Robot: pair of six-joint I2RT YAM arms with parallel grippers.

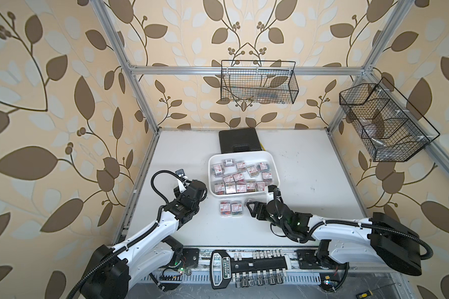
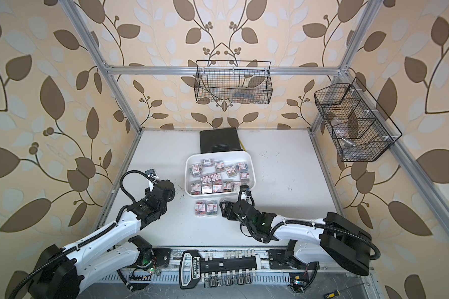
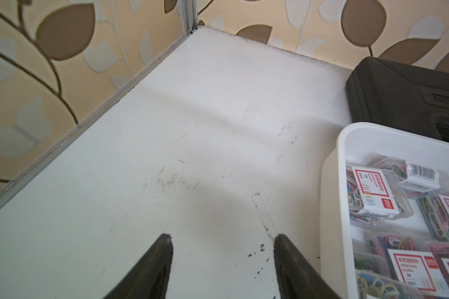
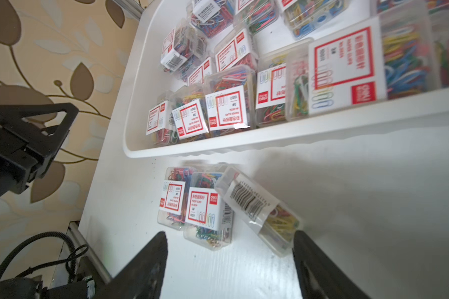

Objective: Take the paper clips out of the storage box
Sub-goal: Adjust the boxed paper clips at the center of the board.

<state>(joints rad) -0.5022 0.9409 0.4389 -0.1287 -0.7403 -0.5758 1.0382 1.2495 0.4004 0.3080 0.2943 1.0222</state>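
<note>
Top views: storage box (image 1: 241, 156) sat centrally; most paper clips (image 1: 237, 177) inside, three boxes (image 1: 225, 207) out front.
Left wrist: left gripper (image 3: 222, 239) half-spread, empty.
Right wrist: right gripper (image 4: 228, 234) parted, gripping nothing; tilted box (image 4: 254, 204) leaned on its neighbour.
Risk: we judged a closing finger could knock it over.

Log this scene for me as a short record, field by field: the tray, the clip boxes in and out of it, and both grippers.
storage box: white tray on the table, in front of a black case
paper clips inside: more than a dozen boxes
paper clips outside: three on the table by the tray's near side
flat pair: side by side, labels up
tilted box: barcode up, seems to lean on its neighbour
left gripper: open, empty, over bare table
right gripper: open, empty, at the three outside boxes
</note>
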